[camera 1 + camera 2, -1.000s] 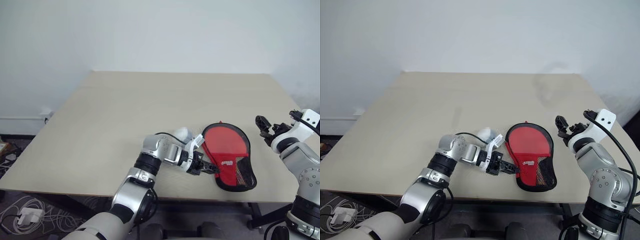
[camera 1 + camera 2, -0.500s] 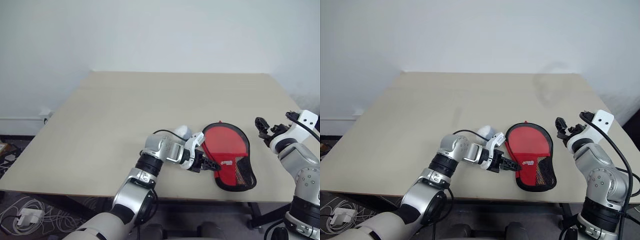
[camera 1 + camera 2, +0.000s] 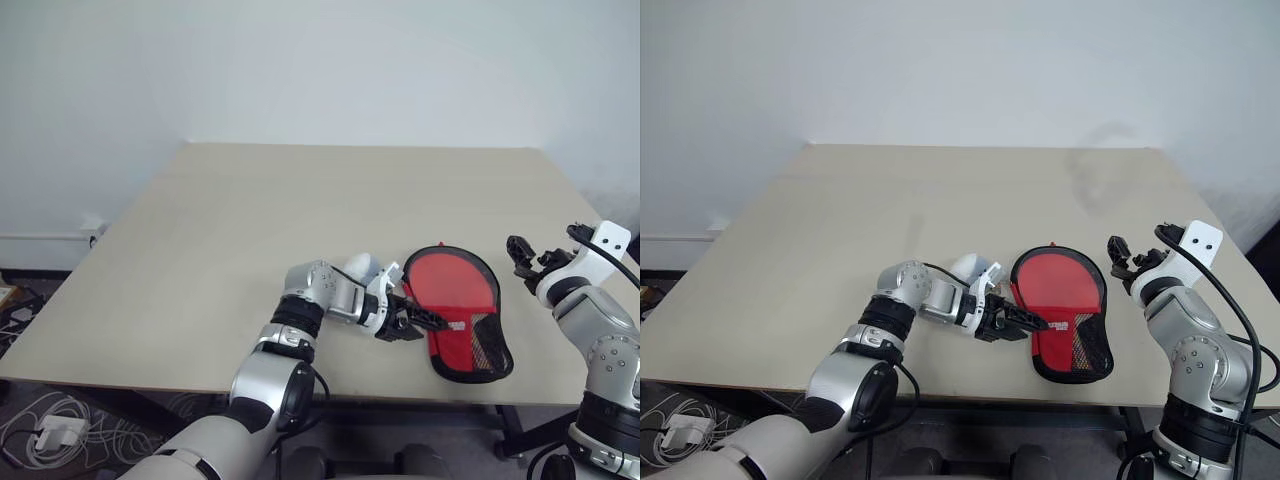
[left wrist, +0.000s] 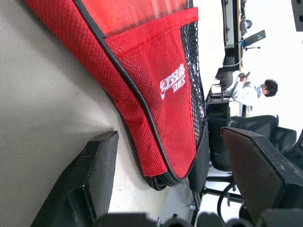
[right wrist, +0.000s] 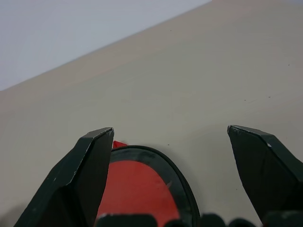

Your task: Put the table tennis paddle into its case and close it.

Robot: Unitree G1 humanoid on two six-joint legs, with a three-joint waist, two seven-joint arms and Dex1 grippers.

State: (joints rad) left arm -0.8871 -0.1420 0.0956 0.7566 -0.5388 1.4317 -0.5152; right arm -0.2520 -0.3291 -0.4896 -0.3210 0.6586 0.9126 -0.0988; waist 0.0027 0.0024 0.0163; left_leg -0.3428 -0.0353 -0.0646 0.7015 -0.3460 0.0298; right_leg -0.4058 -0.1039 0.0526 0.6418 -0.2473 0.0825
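A bare stretch of the beige counter [image 3: 220, 230] takes up the left side, with nothing lying on it. Moving toward the middle, the left end effector [image 3: 421, 321] reaches across near the front edge, its two black fingers [image 4: 90, 179] spread apart with nothing between them; one tip reaches over the left edge of the case [image 3: 462, 312] and the other sits just beside it, at its narrow end, and whether a tip touches the fabric cannot be told from the head views. In the left wrist view the narrow end of the case lies in the gap ahead of the fingers, showing red woven fabric with black piping, a small white logo, black mesh along one side and a zip at the tip. The case lies flat on the counter toward the front right, its round end pointing to the far edge and its narrow end close to the front edge. The table tennis paddle [image 3: 450, 290] shows as a red round face through the clear side of the case, so it lies inside. Further right, well apart from the case and near the right edge of the counter, the right end effector [image 3: 528, 254] hangs above the surface with its fingers wide apart and empty.
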